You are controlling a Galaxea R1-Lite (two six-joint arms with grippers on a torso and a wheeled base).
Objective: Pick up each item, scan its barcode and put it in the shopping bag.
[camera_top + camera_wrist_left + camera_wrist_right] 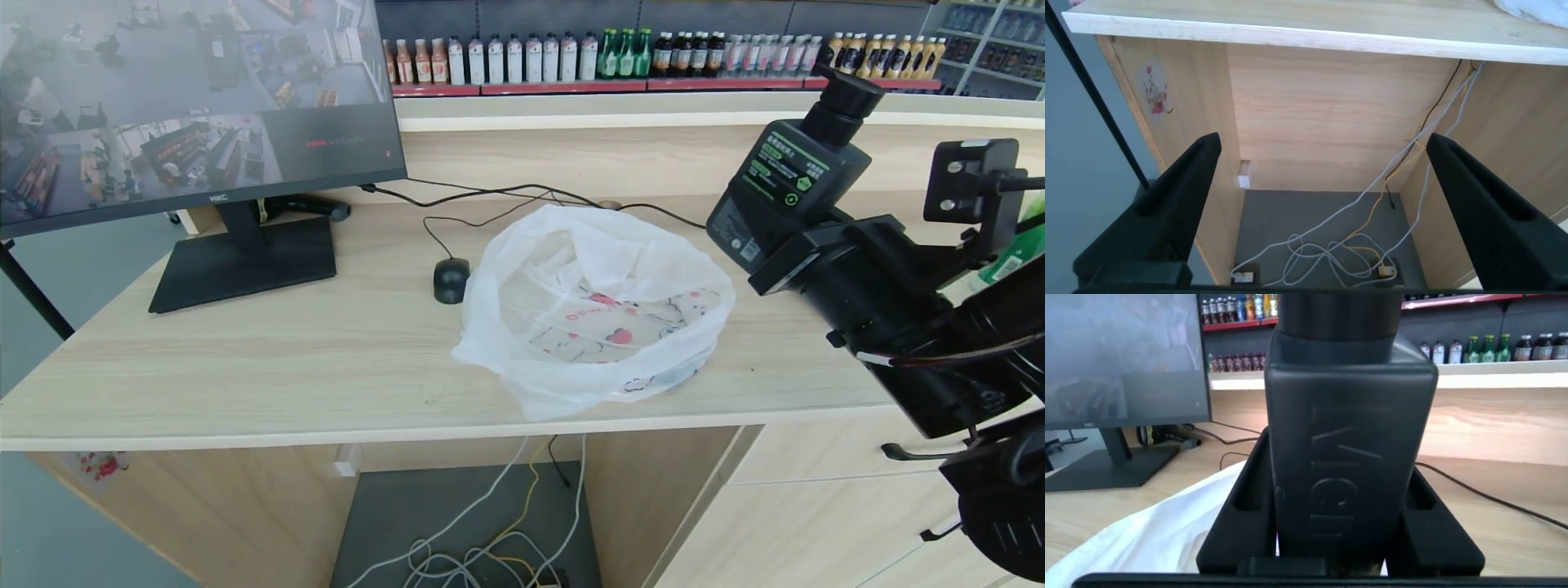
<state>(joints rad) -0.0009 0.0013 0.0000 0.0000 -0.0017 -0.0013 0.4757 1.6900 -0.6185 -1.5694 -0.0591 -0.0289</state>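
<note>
At frame right, the right gripper clamps a bottle that could miss the slumped bag if released early.

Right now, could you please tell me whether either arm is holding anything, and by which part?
The right pincer grips the dark bottle by the sides of its body; the left pincer is open and empty.

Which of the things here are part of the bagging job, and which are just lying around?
Job: black bottle in the right end effector; white shopping bag.
Lying about: monitor, mouse, cables, bottles on the back shelf.
</note>
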